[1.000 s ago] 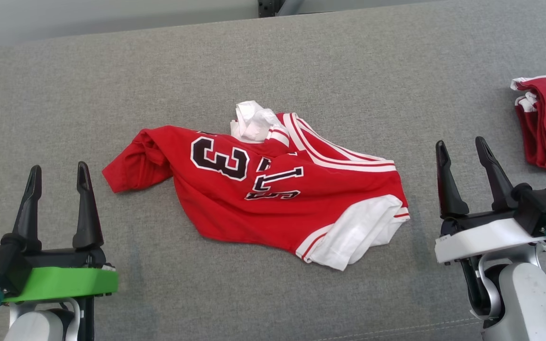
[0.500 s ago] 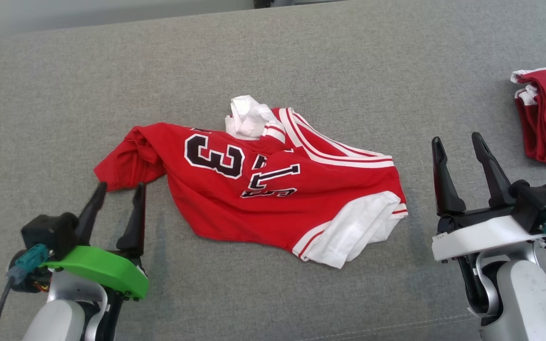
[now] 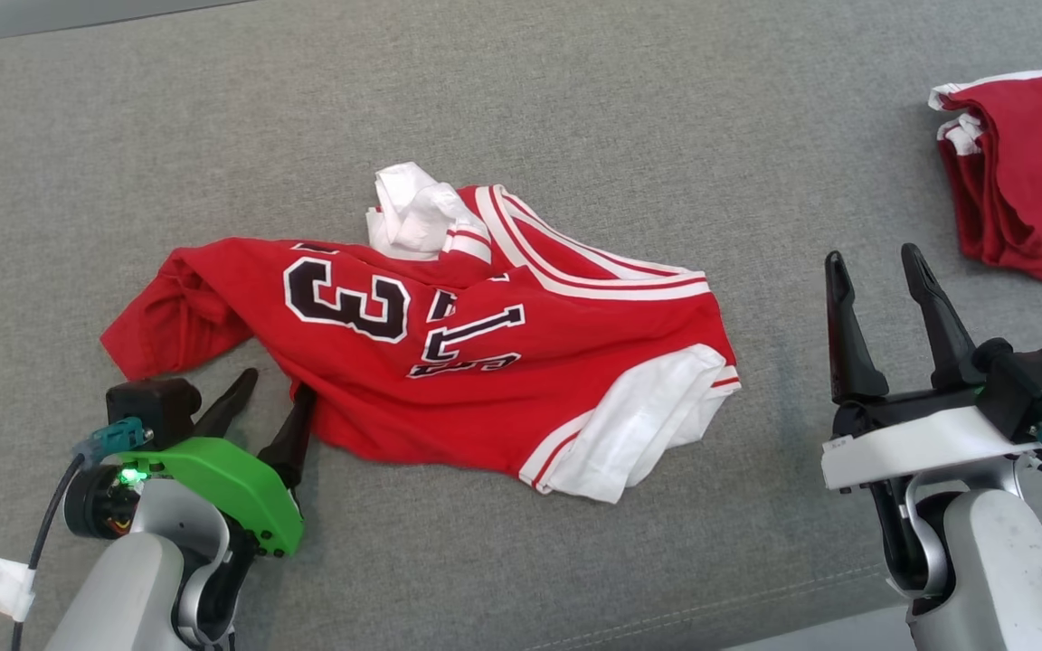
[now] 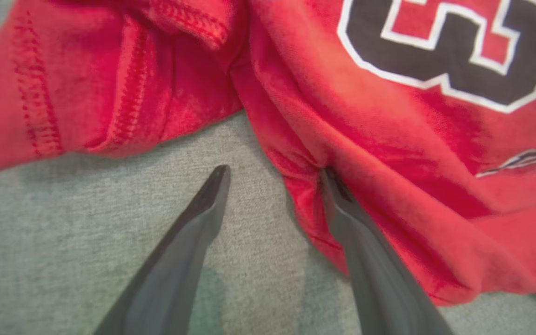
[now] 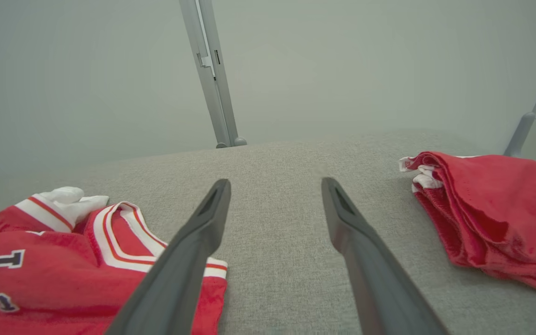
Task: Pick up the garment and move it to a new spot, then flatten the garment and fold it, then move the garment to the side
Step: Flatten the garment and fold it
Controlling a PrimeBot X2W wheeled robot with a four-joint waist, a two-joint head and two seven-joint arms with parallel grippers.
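Spread wide, my left gripper (image 3: 279, 380) sits low on the grey cushion (image 3: 575, 108) at the near edge of the crumpled red jersey (image 3: 485, 362), which lies mid-cushion. One finger touches a fold and the other rests over bare cushion. If I close here I may pinch a single thin layer, though I can't quite tell how deep that fold runs. The jersey could then slip free or drag along bunched. My right gripper (image 3: 874, 262), also spread, holds nothing.
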